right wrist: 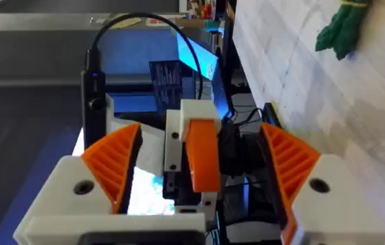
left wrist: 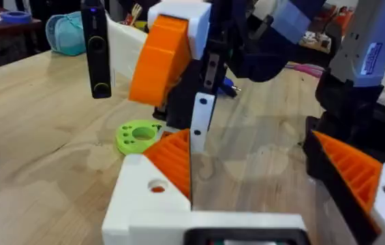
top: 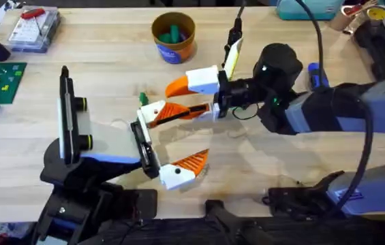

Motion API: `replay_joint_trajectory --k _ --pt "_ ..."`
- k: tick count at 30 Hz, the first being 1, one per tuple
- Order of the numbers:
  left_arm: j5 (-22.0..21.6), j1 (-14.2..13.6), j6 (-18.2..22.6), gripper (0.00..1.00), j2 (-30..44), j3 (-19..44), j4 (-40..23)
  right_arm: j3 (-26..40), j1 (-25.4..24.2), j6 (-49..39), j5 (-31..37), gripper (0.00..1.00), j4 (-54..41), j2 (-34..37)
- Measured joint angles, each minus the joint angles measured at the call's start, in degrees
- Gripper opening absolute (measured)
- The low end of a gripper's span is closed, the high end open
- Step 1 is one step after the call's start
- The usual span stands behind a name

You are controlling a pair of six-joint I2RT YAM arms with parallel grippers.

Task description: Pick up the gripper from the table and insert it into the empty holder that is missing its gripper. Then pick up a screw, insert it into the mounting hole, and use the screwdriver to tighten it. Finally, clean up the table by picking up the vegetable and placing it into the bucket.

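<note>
**Overhead and both wrist views, insertion stage.** The left end effector (top: 191, 136) is raised over the pale wood-grain worktop (top: 110, 68) with its two fingers spread well apart. Its farther finger carries the holder (top: 151, 116), a white angular plastic block on the black jaw bar. The gripper (top: 177, 111), an orange ribbed wedge tapering to a point, sits against this block. In my left wrist view the wedge lies flush along the block's inner face, beside a small round mounting hole.

The right end effector (top: 178, 101) reaches in from the right, its white-based, orange-padded fingers also spread. In my right wrist view they straddle the holder and gripper end-on, with a gap on each side. From overhead I cannot tell whether the nearer pad touches the wedge.

A flat, bright green plastic disc (left wrist: 137, 133) lies on the worktop just beyond the holder. The bucket (top: 178, 51), a round orange-tan cup with a dark blue band, stands upright farther back with a green piece (top: 172, 33) inside it.
</note>
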Motion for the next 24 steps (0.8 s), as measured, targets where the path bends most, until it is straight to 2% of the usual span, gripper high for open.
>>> replay_joint_trajectory --k 4,7,11,16,20,24 --pt "0.0 0.0 0.0 0.994 0.0 0.0 0.0 0.1 -2.8 -2.0 0.1 0.994 -3.6 -1.4" --pt "0.0 0.0 0.0 0.994 0.0 0.0 0.0 0.3 -7.1 -6.1 0.7 0.996 -13.0 -5.9" --pt "0.1 0.0 0.0 0.994 0.0 0.0 0.0 2.8 -13.2 -15.7 1.6 0.996 -32.2 -13.6" --pt "0.3 0.0 0.0 0.994 0.0 0.0 0.0 12.3 -20.4 -33.5 4.3 0.995 -66.4 -22.4" --pt "0.5 0.0 0.0 0.994 0.0 0.0 0.0 21.7 -24.7 -47.6 10.1 0.996 -87.5 -27.0" --pt "0.6 0.0 0.0 0.994 0.0 0.0 0.0 30.6 -25.7 -59.2 18.2 0.996 -102.8 -29.3"
